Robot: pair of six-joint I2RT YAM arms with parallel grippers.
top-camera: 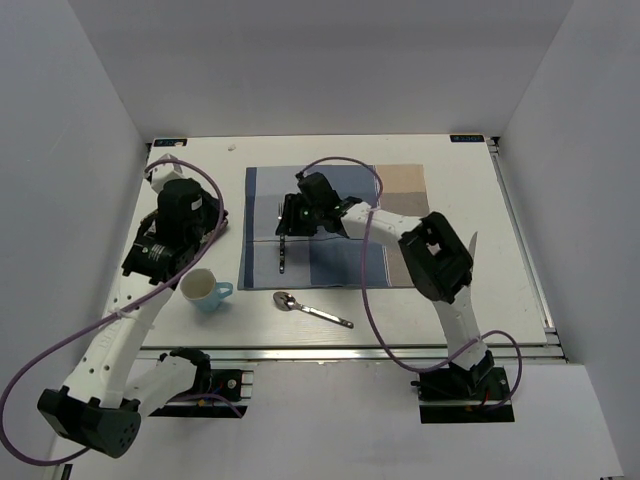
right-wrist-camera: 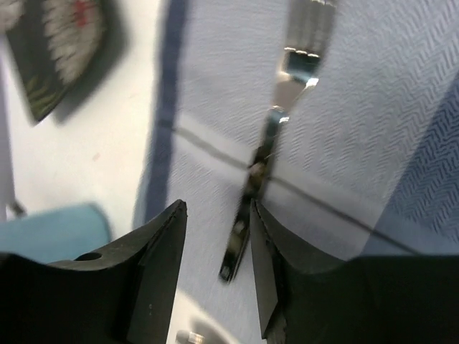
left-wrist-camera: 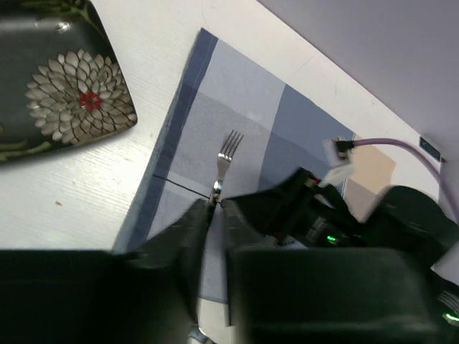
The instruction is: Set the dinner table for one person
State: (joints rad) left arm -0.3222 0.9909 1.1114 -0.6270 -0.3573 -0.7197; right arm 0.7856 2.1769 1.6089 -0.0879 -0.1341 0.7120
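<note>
**Robot body as I see it from my remote station.**

- **Arms:** the white-and-black left arm [top-camera: 110, 350] and the white-and-black right arm [top-camera: 457, 322] are built alike, with smooth white link shells joined by bulky black joint housings.
- **Mounts:** each arm stands on a flat black base plate [top-camera: 465, 395].
- **Cabling:** a thin purple cable [top-camera: 364, 290] loops loosely along each arm. On the right wrist it ends in a small black plug [left-wrist-camera: 337, 154], near a green indicator light [left-wrist-camera: 330, 239].
- **End effector:** the black right gripper [right-wrist-camera: 217, 208] has two matte, wedge-shaped fingers [right-wrist-camera: 154, 265].

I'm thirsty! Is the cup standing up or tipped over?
Standing up: the mug shows its round open rim facing upward, handle sticking out sideways.
</note>
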